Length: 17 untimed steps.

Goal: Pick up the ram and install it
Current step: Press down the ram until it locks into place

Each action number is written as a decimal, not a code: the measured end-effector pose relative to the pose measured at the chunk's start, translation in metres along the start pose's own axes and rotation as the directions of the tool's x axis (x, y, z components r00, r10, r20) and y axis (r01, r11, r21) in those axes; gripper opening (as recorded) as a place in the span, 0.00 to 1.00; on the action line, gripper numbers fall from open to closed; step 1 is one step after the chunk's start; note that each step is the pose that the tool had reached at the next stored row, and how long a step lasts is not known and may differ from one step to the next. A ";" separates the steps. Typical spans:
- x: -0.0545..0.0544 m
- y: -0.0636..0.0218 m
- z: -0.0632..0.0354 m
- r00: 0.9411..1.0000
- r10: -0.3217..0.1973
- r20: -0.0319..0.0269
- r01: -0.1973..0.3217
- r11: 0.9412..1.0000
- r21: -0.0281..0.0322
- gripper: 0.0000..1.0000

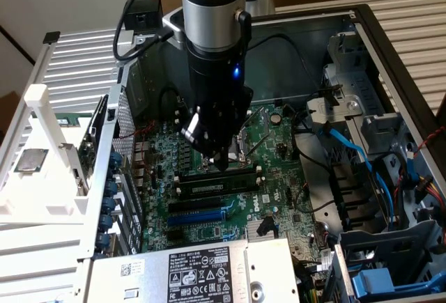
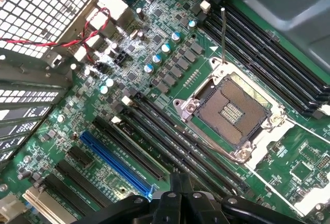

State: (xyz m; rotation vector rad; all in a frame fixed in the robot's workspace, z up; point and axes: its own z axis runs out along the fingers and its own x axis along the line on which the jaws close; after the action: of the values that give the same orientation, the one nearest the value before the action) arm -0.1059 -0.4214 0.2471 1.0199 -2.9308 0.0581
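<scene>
Hovering low at the exterior view's centre, the gripper point(image 1: 221, 166) has its fingers drawn together, tips just above the ram point(image 1: 216, 177), which lies in a black slot point(image 1: 212, 190). Beyond sits the empty CPU socket point(image 2: 234, 112); the blue slot point(image 2: 117, 162) runs nearer, on the motherboard point(image 2: 154, 64).

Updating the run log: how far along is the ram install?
Done: the ram appears to be off its pickup spot and at the board. It shows as a long thin stick lying along the black slots beside the CPU socket.
In hand: the claw is down right over that stick.
Left: seating is unconfirmed. Whether the stick is pressed fully into its slot cannot be told.
</scene>
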 end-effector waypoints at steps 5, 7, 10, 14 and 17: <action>0.000 0.0000 0.0000 0.998 0.061 0.000 -0.061 0.998 0.000 0.10; 0.000 0.0000 -0.0001 0.996 0.086 -0.001 -0.086 0.996 0.000 0.10; 0.000 0.0000 0.0001 0.993 0.120 -0.002 -0.120 0.993 0.004 0.10; 0.000 0.0000 0.0000 0.987 0.159 -0.005 -0.159 0.987 0.013 0.10; 0.000 0.0000 0.0000 0.982 0.188 -0.007 -0.188 0.982 0.020 0.10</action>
State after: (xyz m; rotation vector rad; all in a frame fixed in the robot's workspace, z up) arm -0.1059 -0.4214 0.2471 0.7390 -3.0142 0.0959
